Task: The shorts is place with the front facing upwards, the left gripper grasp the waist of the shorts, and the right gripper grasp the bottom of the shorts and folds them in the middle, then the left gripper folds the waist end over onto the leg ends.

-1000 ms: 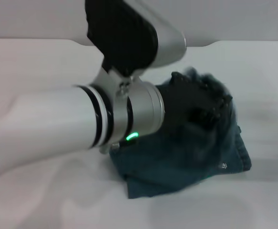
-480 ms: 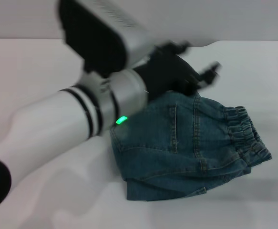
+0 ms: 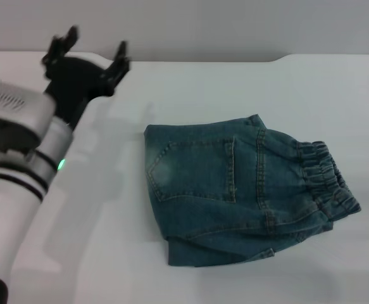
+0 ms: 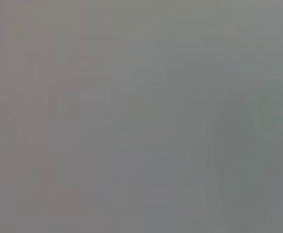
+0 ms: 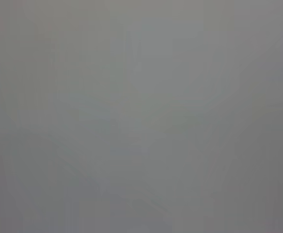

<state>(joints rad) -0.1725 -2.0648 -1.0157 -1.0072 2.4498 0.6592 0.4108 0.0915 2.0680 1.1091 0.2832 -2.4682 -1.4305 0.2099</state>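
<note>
One tool [image 3: 90, 52] spread, well left of shorts [image 3: 235, 196].

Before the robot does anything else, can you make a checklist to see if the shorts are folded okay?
1. The shorts folded into a stack on the white table: ok.
2. The waist of the shorts lying on top, at the robot's right end: ok.
3. Left claw off the denim, raised at the far left, fingers apart and empty: ok.
4. Right claw out of the way: cannot tell, it shows in no view.
5. Edges lined up: not ok, a lower layer sticks out at the near edge.
</note>
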